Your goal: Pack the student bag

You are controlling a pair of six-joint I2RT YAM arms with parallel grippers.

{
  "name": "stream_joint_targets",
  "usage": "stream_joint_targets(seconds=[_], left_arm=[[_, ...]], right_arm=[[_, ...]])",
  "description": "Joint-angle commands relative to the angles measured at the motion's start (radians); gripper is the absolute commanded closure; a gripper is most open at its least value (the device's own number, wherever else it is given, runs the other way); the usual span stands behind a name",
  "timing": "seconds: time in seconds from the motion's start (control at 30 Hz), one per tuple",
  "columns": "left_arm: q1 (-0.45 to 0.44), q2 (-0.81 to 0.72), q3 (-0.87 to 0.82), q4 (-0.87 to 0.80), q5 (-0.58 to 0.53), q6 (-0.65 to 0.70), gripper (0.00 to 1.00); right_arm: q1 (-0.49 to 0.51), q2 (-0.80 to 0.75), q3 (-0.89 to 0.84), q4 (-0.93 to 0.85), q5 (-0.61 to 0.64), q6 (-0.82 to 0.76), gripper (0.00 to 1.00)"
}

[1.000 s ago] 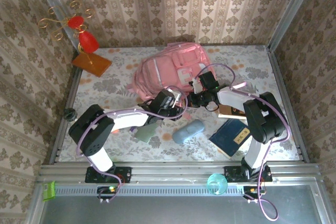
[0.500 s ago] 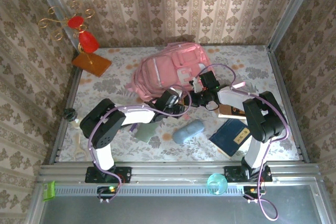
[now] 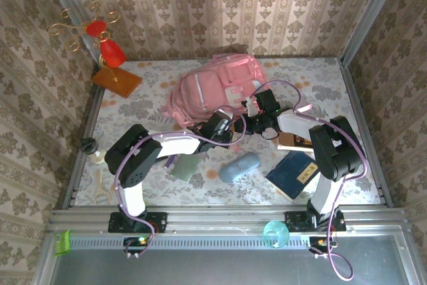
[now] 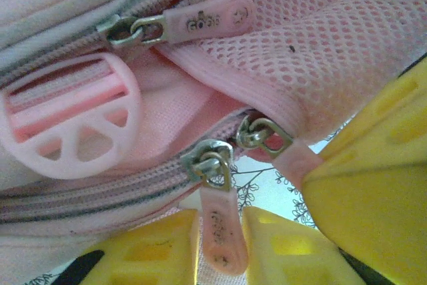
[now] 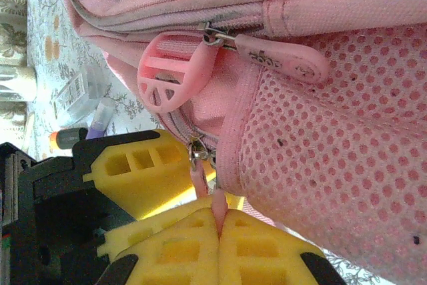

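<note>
The student bag (image 3: 213, 88), big and pink, lies at the back middle of the table. Both grippers meet at its near edge. Two zip sliders sit side by side under a mesh pocket (image 4: 320, 51). The left slider's pink zipper pull (image 4: 223, 231) hangs between the yellow fingers of my left gripper (image 4: 220, 221), which are closing on it. My right gripper (image 5: 219, 215) is shut on the other slider's pull (image 5: 215, 199); its yellow finger shows at the right of the left wrist view. From above, the left gripper (image 3: 230, 127) and right gripper (image 3: 245, 125) almost touch.
A blue pencil case (image 3: 239, 167), a dark blue book (image 3: 293, 173) and a brown book (image 3: 293, 141) lie near the right arm. A grey-green item (image 3: 185, 167) lies under the left arm. A red ornament on a wooden base (image 3: 113, 65) stands at the back left.
My left gripper has shifted a little at the bag's near edge and its jaws have narrowed round the zipper pull. The right arm has kept its place.
</note>
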Motion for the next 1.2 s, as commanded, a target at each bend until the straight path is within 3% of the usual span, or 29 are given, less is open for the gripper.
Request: stream_joint_targets(seconds=[0.0,0.33,0.63,1.17], left_arm=[[0.003,-0.010,0.029,-0.005,-0.040,0.022,0.80],[0.011,-0.042,0.024,-0.017,-0.024,0.052,1.00],[0.064,-0.075,-0.041,0.028,0.091,0.034,1.00],[0.129,-0.140,-0.103,-0.018,0.088,0.090,1.00]], right_arm=[[-0.004,-0.015,0.005,-0.030,-0.028,-0.032,1.00],[-0.008,-0.013,0.000,-0.055,0.010,-0.057,1.00],[-0.013,-0.039,-0.012,-0.096,0.177,-0.079,1.00],[-0.016,-0.066,-0.049,-0.100,0.299,-0.079,1.00]])
